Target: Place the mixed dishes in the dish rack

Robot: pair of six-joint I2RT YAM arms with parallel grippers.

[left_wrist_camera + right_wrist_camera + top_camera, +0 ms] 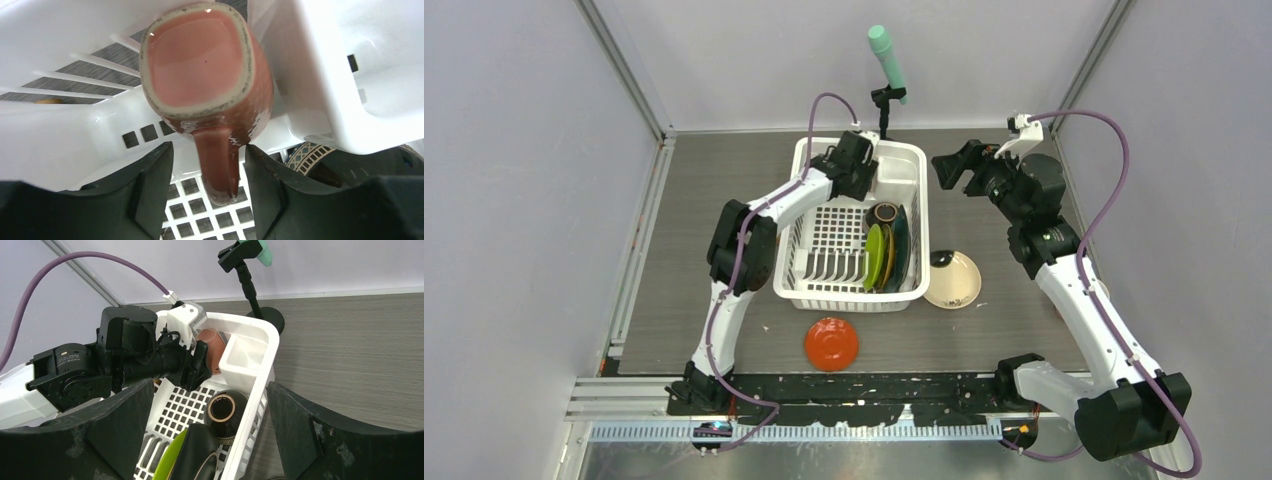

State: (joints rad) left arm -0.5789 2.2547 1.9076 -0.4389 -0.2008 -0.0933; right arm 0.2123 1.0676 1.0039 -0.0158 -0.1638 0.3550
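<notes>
The white dish rack (816, 268) stands mid-table. It holds a yellow-green plate (875, 256), a dark teal plate (898, 250) and a small black cup (884, 213). My left gripper (862, 165) is inside the rack's far end. In the left wrist view a pink mug (205, 65) lies bottom towards the camera, its handle (218, 165) between my left gripper's (209, 148) jaws, which stand apart from it. My right gripper (951, 170) is open and empty above the table right of the rack, jaws wide (209, 387). A red-orange dish (831, 343) and a cream plate (954, 281) lie on the table.
A mint-green cylinder (886, 60) on a black stand is behind the rack. A small dark object (941, 258) sits on the cream plate's far rim. Grey walls close in the table on three sides.
</notes>
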